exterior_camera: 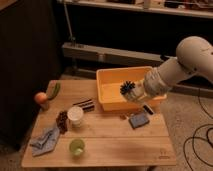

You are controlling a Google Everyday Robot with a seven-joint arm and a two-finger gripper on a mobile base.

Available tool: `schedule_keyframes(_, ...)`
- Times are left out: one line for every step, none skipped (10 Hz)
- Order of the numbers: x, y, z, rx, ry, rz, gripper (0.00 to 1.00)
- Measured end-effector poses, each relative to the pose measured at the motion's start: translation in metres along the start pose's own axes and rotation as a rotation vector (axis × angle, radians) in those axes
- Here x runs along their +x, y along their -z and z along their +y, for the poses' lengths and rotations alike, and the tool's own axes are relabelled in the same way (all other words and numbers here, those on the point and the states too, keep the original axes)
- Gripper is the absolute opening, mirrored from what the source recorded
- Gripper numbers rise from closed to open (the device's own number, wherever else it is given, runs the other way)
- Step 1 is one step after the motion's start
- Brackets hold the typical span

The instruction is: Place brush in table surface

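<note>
While hand (136,96) clamps brush (128,89), bristle head juts out in front of orange tub (107,80).

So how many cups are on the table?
2: a white cup on the table, left of centre; a green cup in front of it. None seem hidden. Claw holds the brush in front of the tub.

- You will find no text, label or number that can be read.
- The table (120,144) bears a small dark mark (162,150) by its front right corner; you cannot make it out.
- The gripper (137,96) grips the brush (128,88) above the table's front right part.
</note>
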Motion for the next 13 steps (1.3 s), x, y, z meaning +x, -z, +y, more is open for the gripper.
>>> schedule_keyframes(-0.001, -0.014, 0.003, -0.017, 0.0, 0.0, 0.0)
schedule_keyframes(0.0, -0.035, 0.007, -0.039, 0.0, 0.003, 0.0)
schedule_keyframes(0.004, -0.059, 0.011, -0.06, -0.003, 0.005, 0.0)
schedule_keyframes(0.009, -0.087, 0.016, -0.084, -0.005, 0.009, 0.0)
schedule_keyframes(0.012, -0.109, 0.019, -0.103, -0.007, 0.014, 0.0)
schedule_keyframes(0.017, -0.141, 0.026, -0.131, -0.007, 0.027, 0.0)
schedule_keyframes(0.021, -0.167, 0.03, -0.155, -0.008, 0.038, 0.0)
schedule_keyframes(0.024, -0.189, 0.035, -0.177, -0.01, 0.048, 0.0)
schedule_keyframes(0.03, -0.221, 0.042, -0.21, -0.013, 0.067, 0.0)
schedule_keyframes(0.034, -0.249, 0.049, -0.237, -0.016, 0.086, 0.0)
schedule_keyframes(0.037, -0.273, 0.056, -0.263, -0.019, 0.106, 0.0)
schedule_keyframes(0.037, -0.289, 0.061, -0.283, -0.018, 0.124, 0.0)
schedule_keyframes(0.037, -0.313, 0.071, -0.316, -0.021, 0.153, 0.0)
